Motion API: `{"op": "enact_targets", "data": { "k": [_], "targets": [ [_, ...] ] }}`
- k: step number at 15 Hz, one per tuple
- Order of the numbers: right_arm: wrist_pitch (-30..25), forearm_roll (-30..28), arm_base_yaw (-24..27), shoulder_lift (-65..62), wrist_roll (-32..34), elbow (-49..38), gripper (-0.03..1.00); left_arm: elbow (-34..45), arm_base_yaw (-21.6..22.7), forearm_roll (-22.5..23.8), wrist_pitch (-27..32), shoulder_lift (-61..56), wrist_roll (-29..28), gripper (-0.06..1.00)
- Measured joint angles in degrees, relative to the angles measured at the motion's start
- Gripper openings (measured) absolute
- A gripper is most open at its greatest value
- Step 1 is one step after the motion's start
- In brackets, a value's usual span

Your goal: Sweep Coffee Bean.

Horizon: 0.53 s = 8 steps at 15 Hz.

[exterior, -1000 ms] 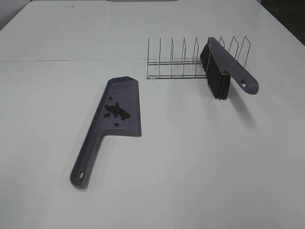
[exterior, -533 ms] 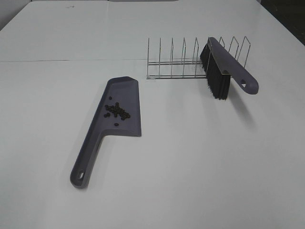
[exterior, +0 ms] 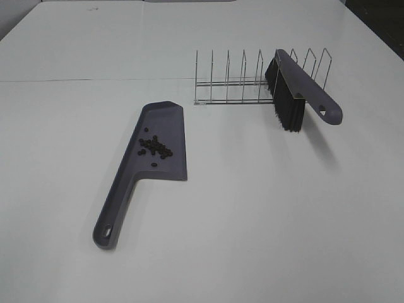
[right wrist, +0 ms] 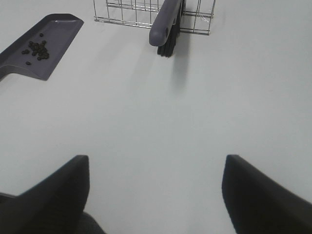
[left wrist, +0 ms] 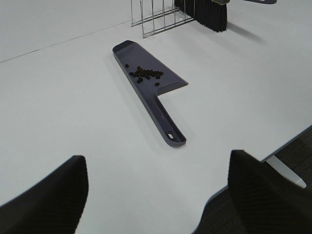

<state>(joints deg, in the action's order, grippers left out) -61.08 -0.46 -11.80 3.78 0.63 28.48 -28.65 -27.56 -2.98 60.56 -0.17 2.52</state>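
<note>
I see the coffee beans (exterior: pixel 154 147) clustered in the dustpan (exterior: pixel 165 123), left of centre in the high view, its handle running toward the lower left. My left gripper (left wrist: pixel 156 195) is nearer, the pan straight ahead; it and the right gripper (right wrist: pixel 156 192) stand wide open, empty.

- A white table (exterior: pixel 252 208) fills the high view, with a thin seam running across its far part.
- A purple-grey dustpan (exterior: pixel 154 161) lies flat on it, left of centre, handle toward the near edge.
- A wire rack (exterior: pixel 233 85) stands on the table farther back, to the right.
- A purple-grey brush (exterior: pixel 297 88) with black bristles is propped in the rack, bristles pointing down at the tabletop.
</note>
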Motion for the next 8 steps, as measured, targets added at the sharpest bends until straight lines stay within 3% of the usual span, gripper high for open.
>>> {"op": "enact_targets", "data": {
  "k": [5,7,8],
  "targets": [
    [0.0,0.0,1.03,0.0,0.0,0.0,0.67,0.0,0.0,0.0,0.0,0.0,0.0,0.74],
    [0.0,0.0,10.94,-0.34,0.0,0.0,0.67,0.0,10.03,-0.11,0.0,0.0,0.0,0.74],
    [0.0,0.0,12.78,-0.8,0.0,0.0,0.67,0.0,11.97,-0.11,0.0,0.0,0.0,0.74]
  ]
}}
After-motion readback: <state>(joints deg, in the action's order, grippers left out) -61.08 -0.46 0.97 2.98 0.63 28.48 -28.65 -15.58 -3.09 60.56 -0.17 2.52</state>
